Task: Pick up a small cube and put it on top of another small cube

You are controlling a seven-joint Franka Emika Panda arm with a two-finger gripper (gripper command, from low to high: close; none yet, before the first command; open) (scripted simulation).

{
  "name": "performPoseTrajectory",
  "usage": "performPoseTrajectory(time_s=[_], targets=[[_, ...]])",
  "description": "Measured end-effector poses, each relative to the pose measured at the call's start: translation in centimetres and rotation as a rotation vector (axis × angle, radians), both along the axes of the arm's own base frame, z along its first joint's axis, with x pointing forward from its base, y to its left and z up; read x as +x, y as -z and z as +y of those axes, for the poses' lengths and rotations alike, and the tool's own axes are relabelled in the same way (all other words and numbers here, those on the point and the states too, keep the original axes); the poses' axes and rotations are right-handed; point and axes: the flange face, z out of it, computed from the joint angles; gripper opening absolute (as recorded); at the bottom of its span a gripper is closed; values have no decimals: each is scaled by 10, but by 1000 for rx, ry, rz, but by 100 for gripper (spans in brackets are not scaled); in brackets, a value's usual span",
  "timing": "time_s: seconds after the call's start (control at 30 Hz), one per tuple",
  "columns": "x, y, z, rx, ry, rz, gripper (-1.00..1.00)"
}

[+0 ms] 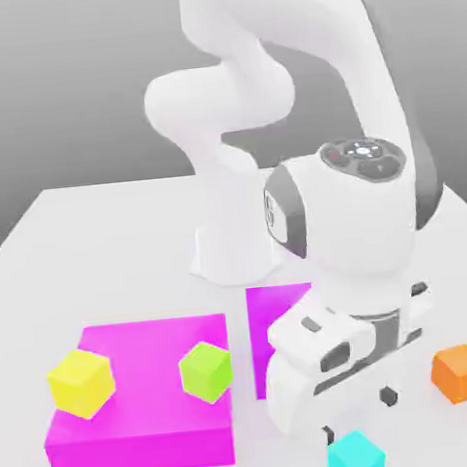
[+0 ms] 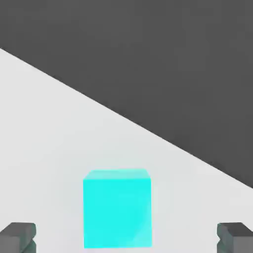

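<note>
The small cyan cube (image 1: 355,456) rests on the white table near the front edge, toward the exterior view's right. My gripper (image 1: 358,415) hangs just above and behind it, pointing down, jaws open. In the hand view the cyan cube (image 2: 117,207) lies between my two dark fingertips (image 2: 19,237), with a wide gap to each and nothing held by the gripper (image 2: 126,239). An orange cube (image 1: 460,372) sits on the table to the exterior view's right of my hand.
A wide flat magenta block (image 1: 146,427) at the exterior view's left carries a yellow cube (image 1: 81,383) and a green cube (image 1: 205,370). A flat magenta patch lies close behind my hand. The arm's white base (image 1: 229,248) rises further back.
</note>
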Motion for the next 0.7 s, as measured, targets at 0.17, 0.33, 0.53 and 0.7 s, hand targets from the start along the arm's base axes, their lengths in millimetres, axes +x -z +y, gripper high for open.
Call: performPoseTrajectory(time_s=[0.17, 0.33, 0.53, 0.7], targets=[[-2, 35, 0, -1, -2, 3, -100], [-2, 35, 0, -1, -2, 3, -100], [1, -35, -30, -12, 59, 0, -100], [-12, -88, -156, -36, 333, -5, -100]])
